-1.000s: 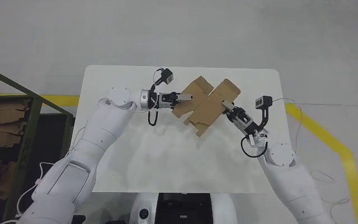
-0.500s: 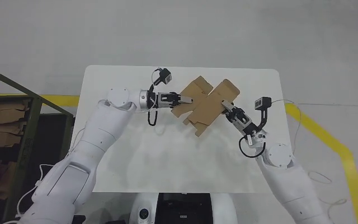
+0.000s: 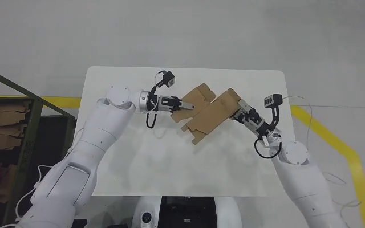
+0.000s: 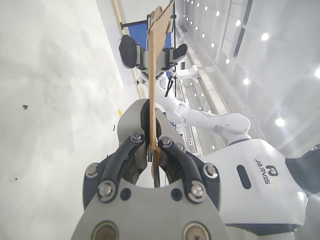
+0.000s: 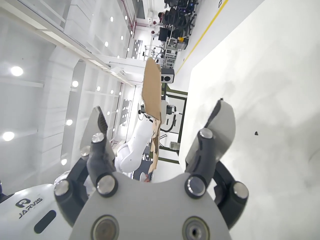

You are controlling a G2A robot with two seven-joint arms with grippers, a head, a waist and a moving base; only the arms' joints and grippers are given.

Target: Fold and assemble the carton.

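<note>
1. Top view. The flattened carton [image 3: 208, 111] sits over the middle of the table [image 3: 114, 165], lying roughly level and apparently held well above the surface. The left gripper [image 3: 187, 106] is on its left edge and the right gripper [image 3: 239, 106] is at its right end. Compared with half a second ago, the right arm has drawn back toward the table's right side. The carton has swung slightly, its near corner now lower and further left. The left gripper has barely shifted.

2. Left wrist view. The carton is seen edge-on, and the left fingers are clamped tight on the sheet. Farther off, the right gripper's pads stand on either side of the sheet, visibly apart.

3. Right wrist view. The right fingers are spread wide. The carton edge runs between them without touching either one, as far as I can see.

4. Judgement. The right side has let go, so the left gripper alone carries the carton. The carton is still flat with no panel raised, so the task is at an early stage. The likely purpose is a re-grip on a flap.
</note>
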